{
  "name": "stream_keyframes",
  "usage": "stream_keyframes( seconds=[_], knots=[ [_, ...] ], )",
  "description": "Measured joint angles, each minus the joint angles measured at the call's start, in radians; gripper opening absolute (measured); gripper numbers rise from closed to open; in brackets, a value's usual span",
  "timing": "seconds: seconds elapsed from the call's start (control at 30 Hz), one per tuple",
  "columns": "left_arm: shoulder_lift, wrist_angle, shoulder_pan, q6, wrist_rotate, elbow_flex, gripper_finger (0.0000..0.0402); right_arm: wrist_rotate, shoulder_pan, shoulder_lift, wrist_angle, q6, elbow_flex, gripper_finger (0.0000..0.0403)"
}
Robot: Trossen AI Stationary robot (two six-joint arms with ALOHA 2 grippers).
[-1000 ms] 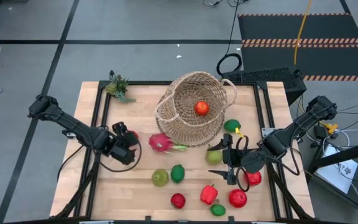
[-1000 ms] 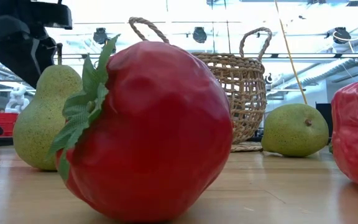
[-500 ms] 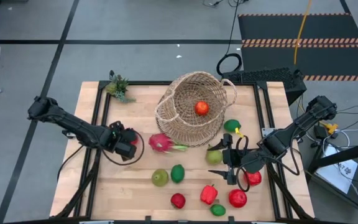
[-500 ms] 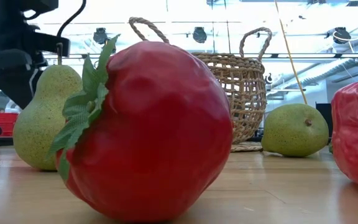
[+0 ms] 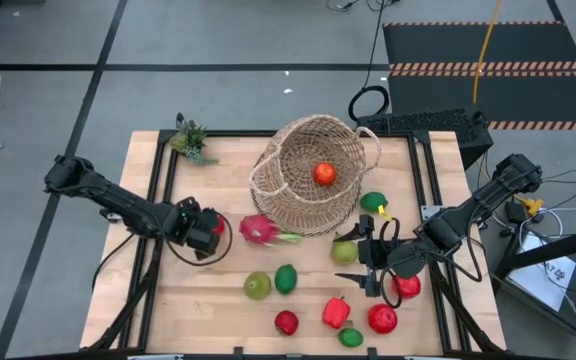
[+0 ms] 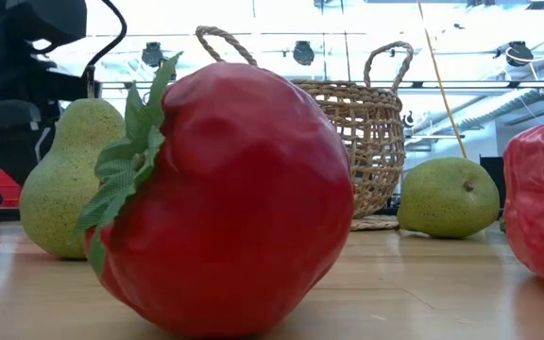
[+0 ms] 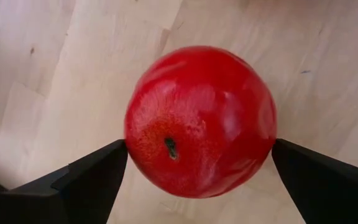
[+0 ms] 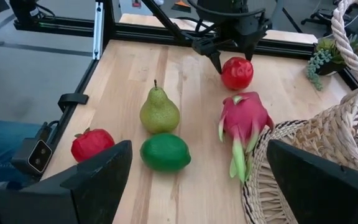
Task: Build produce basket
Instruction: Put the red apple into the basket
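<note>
A red apple (image 7: pixel 199 121) rests on the wooden table at the left, beside the pink dragonfruit (image 5: pixel 260 229). My left gripper (image 5: pixel 206 228) points steeply down over the apple, open, one fingertip (image 7: pixel 107 163) close on each side of it. The wicker basket (image 5: pixel 313 175) stands upright at the table's far middle with one red fruit (image 5: pixel 324 173) inside. My right gripper (image 5: pixel 368 268) hangs open above the table at the right, next to a pear (image 5: pixel 345 250), with nothing between its fingers.
Loose produce lies along the near half: a pear (image 5: pixel 257 286), a lime (image 5: pixel 286 278), a red pepper (image 5: pixel 335 312) and red fruits (image 5: pixel 382 319). A small green plant (image 5: pixel 190 140) stands at the far left corner. Black frame rails (image 5: pixel 158 200) run along both sides.
My left gripper has sunk toward the table and shifted slightly toward the dragonfruit, coming down around the red apple, still open. The apple has stayed where it was.
</note>
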Motion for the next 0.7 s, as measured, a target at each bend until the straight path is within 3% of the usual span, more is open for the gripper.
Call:
stream_keyframes(
  seconds=[0.53, 0.7],
  knots=[
    [0.000, 0.155, 0.000, 0.105, 0.000, -0.015, 0.0397, 0.000, 0.000, 0.000, 0.000, 0.000, 0.000, 0.0368],
    [0.000, 0.156, 0.000, 0.119, 0.000, -0.014, 0.0363, 0.000, 0.000, 0.000, 0.000, 0.000, 0.000, 0.0368]
  ],
)
